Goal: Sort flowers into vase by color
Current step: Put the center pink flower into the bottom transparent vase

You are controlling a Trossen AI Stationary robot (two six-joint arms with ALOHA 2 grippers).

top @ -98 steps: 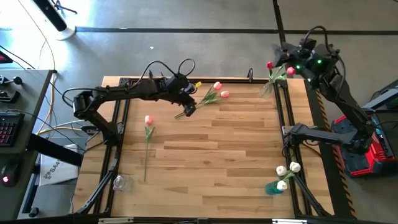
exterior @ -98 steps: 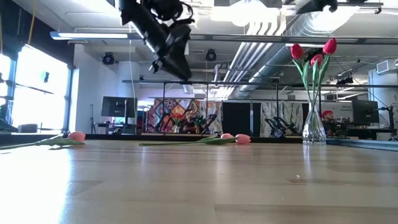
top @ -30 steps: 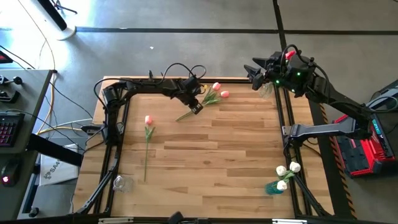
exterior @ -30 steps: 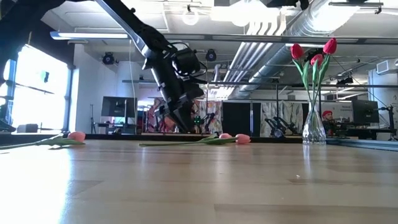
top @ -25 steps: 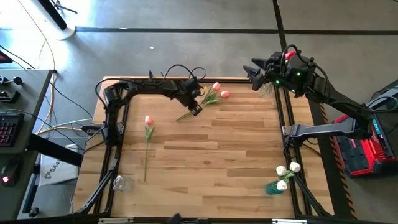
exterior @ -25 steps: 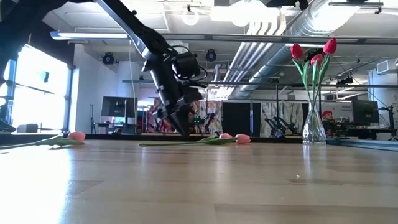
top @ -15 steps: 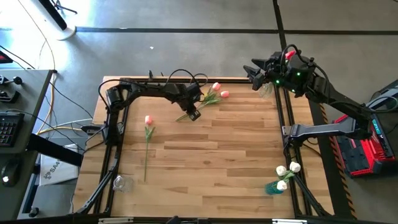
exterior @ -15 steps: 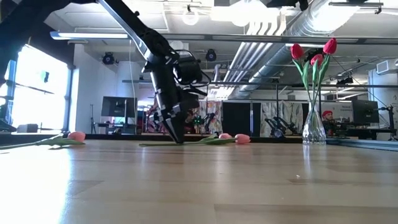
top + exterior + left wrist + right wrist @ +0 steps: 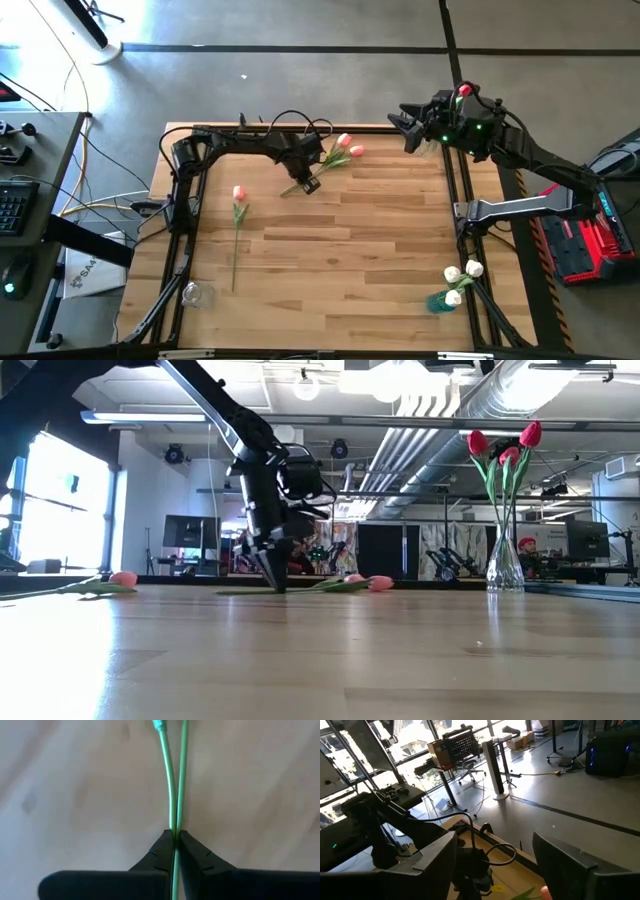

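Observation:
Two pink tulips lie on the table at the far middle, their stems running toward my left gripper. It stands on the table and is shut on their green stems. A third pink tulip lies flat at the left. Red tulips stand in a clear vase at the far right corner. White tulips stand in a vase at the near right. My right gripper is open and empty in the air beside the red tulips, and its own wrist view shows the gap. My left gripper pinches the green stems between its two fingertips, near their lower ends. Two stems run into the gap. The fingers point down from above and stand on either side of the stems. The tulips lie on the table, heads toward the far right.
An empty clear glass vase lies at the near left corner. Black rails run along the table's left and right sides. The middle of the wooden table is bare.
My left gripper has come down from above the stems until its fingertips reach the table, shifting a little toward the near edge. The two pink tulips have slid slightly toward the table's left.

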